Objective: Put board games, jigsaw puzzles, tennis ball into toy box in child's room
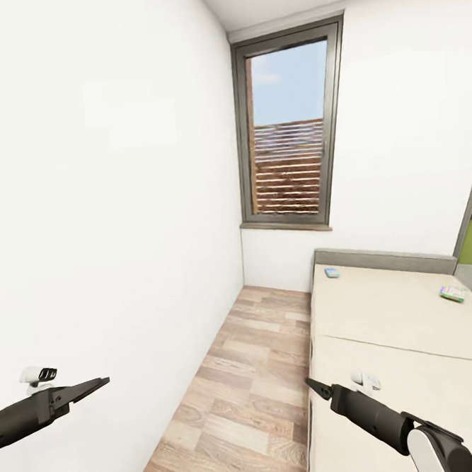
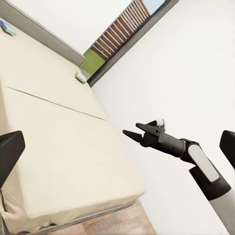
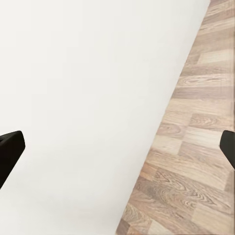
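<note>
1. Your left gripper hangs low at about 8 o'clock with its fingers spread wide open, holding nothing. In its own wrist view, dark fingertips sit at both picture edges, so it is clearly open.
2. Your right gripper sits at 5 o'clock over the near corner of the bed. The left wrist view shows its fingers spread and empty, carried ready for a pick.
3. Between the arms, wood floor runs along the white wall, leaving you a lane beside the mattress.
4. Farther off at 2 o'clock, one board game lies flat on the bed.
5. Another board game, blue, rests near the headboard at 1 o'clock, under the window. Both probably need a closer approach.
</note>
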Robot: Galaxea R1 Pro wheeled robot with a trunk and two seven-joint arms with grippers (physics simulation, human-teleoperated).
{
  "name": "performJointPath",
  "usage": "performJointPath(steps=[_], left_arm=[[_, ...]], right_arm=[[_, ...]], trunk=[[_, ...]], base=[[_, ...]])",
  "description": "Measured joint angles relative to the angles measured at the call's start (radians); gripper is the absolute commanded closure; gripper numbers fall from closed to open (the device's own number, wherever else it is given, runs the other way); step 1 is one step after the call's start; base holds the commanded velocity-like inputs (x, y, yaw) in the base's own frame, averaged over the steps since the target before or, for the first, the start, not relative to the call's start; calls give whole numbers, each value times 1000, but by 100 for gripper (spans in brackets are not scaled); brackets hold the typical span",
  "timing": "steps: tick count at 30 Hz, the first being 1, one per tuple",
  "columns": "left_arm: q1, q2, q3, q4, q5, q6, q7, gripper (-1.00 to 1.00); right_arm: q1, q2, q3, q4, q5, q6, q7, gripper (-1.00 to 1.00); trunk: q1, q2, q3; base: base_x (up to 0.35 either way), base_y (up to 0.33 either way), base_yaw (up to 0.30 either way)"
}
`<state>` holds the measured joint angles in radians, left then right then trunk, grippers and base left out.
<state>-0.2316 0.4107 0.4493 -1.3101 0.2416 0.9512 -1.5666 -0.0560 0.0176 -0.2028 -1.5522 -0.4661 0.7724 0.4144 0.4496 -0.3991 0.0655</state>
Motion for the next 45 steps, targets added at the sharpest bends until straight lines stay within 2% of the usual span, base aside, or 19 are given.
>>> performJointPath(steps=[24, 41, 45], left_arm=[[0, 0, 1, 0, 0, 0, 0, -100], [0, 0, 0, 0, 0, 0, 0, -100], [-6, 0, 23, -23, 23, -22, 22, -100]], right_arm=[[0, 0, 0, 2, 0, -2, -1, -100], [0, 1, 0, 2, 0, -6, -2, -100], [-22, 23, -22, -21, -24, -28, -25, -100]], trunk=[[0, 0, -34], [0, 0, -41], [0, 0, -41]], base=[[0, 22, -153], [0, 18, -28], [0, 0, 0]])
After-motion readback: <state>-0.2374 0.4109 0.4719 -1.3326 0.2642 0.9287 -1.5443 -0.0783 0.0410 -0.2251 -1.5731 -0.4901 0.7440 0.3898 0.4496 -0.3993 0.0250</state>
